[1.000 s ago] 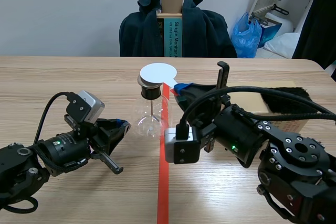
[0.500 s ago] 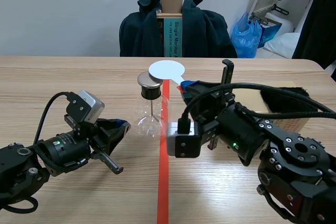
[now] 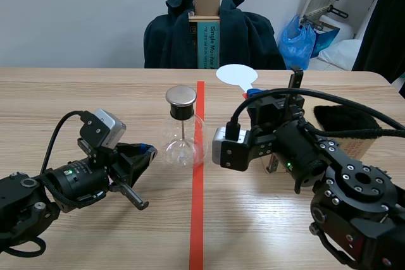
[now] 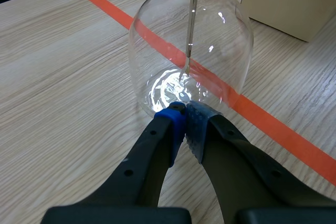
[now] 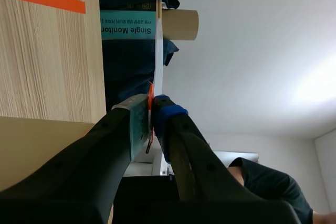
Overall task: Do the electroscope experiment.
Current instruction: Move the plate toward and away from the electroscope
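Glass electroscope flask [image 3: 173, 147], metal rod [image 4: 192, 19] inside. Left gripper [image 4: 185, 121]: fingers together at flask base. Right gripper [image 5: 152, 108]: clamped on white paddle [image 3: 235, 74].

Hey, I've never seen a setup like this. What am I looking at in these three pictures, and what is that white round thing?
These are two black robot arms working at a wooden table. The wide picture comes from a camera between them. The other two come from a camera on each arm's wrist, looking past its two-fingered gripper.

On the table stands an electroscope: a clear glass flask with a metal cap and a rod hanging inside, next to an orange-red tape line.

The left gripper is shut on nothing, its tips at the flask's base. The right gripper is lifted off the table and pinches the white disc by its stem; its wrist view shows the disc edge-on.

Behind that arm lie a cardboard box and a black furry cloth.
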Robot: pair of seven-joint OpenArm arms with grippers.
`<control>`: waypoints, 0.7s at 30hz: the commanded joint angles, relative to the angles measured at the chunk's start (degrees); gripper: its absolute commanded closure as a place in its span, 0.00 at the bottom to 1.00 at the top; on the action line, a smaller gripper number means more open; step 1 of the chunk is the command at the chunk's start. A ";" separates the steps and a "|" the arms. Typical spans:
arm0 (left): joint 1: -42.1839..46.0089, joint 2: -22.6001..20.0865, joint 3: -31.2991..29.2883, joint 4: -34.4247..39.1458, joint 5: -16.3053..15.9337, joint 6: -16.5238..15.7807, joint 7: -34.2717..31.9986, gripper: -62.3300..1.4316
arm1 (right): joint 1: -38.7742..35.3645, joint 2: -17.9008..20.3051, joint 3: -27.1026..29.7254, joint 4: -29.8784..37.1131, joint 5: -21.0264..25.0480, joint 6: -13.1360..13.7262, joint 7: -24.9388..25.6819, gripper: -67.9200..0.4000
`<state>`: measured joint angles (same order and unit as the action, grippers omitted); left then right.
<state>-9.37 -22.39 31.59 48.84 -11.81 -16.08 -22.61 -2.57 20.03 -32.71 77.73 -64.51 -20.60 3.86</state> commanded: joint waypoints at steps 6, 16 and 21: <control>-0.46 -0.20 -0.42 1.03 -0.33 0.11 -1.01 0.93 | 1.14 0.42 0.55 0.94 0.24 -0.96 -0.76 0.98; -0.46 -0.20 -0.42 1.03 -0.33 0.11 -1.25 0.93 | 1.14 0.42 0.55 0.94 0.20 -0.96 4.63 0.98; -0.46 -0.20 -0.42 1.03 -0.33 0.11 -1.27 0.93 | 1.16 0.42 0.55 0.94 0.20 -0.96 11.58 0.98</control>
<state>-9.37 -22.39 31.59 48.84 -11.81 -16.08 -22.81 -2.57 20.03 -32.71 77.73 -64.53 -20.64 15.11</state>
